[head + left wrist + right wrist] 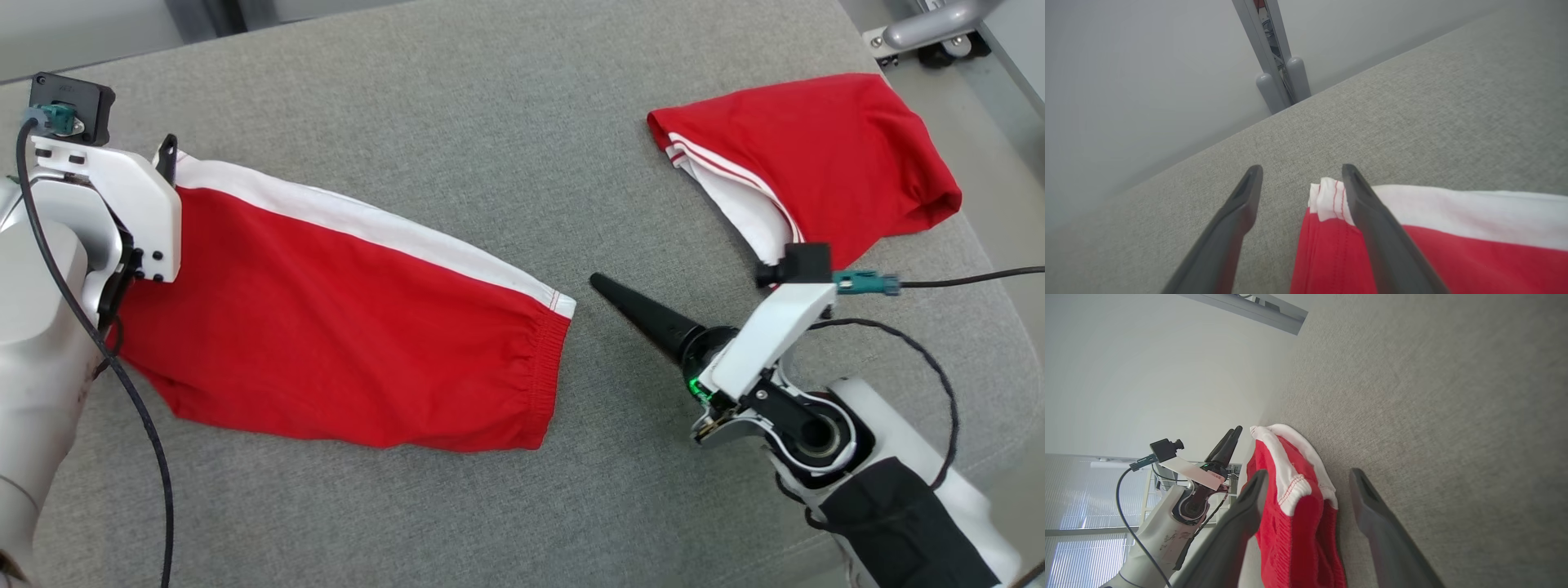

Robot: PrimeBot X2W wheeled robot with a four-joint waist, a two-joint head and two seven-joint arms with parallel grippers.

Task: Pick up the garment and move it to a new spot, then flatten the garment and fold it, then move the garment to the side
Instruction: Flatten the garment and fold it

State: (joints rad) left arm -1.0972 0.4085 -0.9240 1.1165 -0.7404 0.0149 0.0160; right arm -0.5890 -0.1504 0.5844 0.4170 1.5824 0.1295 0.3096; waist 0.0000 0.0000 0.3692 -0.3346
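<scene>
A red garment [326, 327] with a white side stripe lies spread on the grey padded table [506, 122], its gathered waistband facing right. My left gripper [169, 159] is at the garment's far left corner. In the left wrist view it [1300, 175] is open, with the white hem corner [1327, 198] between its fingers and the red cloth [1453, 253] lying below. My right gripper [604, 287] points at the waistband's white corner. In the right wrist view it [1308, 477] is open around that bunched edge of the garment [1298, 531]. The left gripper [1231, 437] shows at the cloth's far end.
A second red garment [824, 155] with white trim lies folded at the table's far right, close behind my right wrist. A grey metal stand [931, 28] sits beyond the table's right corner. A grey post [1278, 81] rises past the far edge.
</scene>
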